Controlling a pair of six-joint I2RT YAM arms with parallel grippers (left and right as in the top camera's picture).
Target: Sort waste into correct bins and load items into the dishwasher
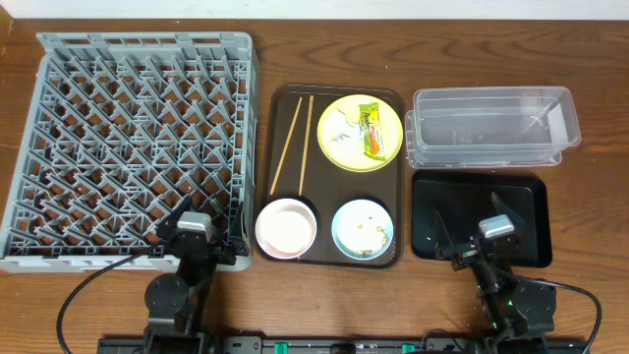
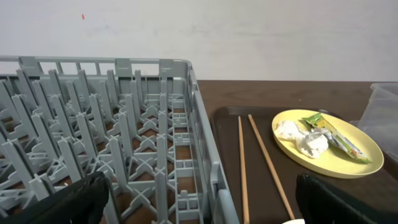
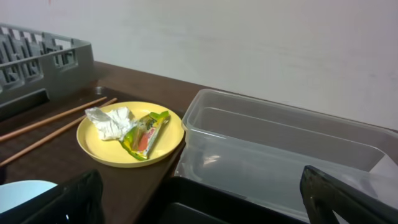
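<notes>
From here I judge the likeliest slip is my fingers skidding on the pale yellow plate [image 1: 342,149] at the far right of the dark brown serving tray [image 1: 324,187], pushing the snack wrapper [image 1: 372,131] or crumpled tissue [image 1: 337,120] off it, since both lie flat and light. My left gripper [image 1: 208,212] hangs wide open and empty over the grey dish rack [image 1: 128,147] left of that tray. My right gripper [image 1: 475,221], equally open and empty, hangs over the black tray [image 1: 479,197] to its right.
</notes>
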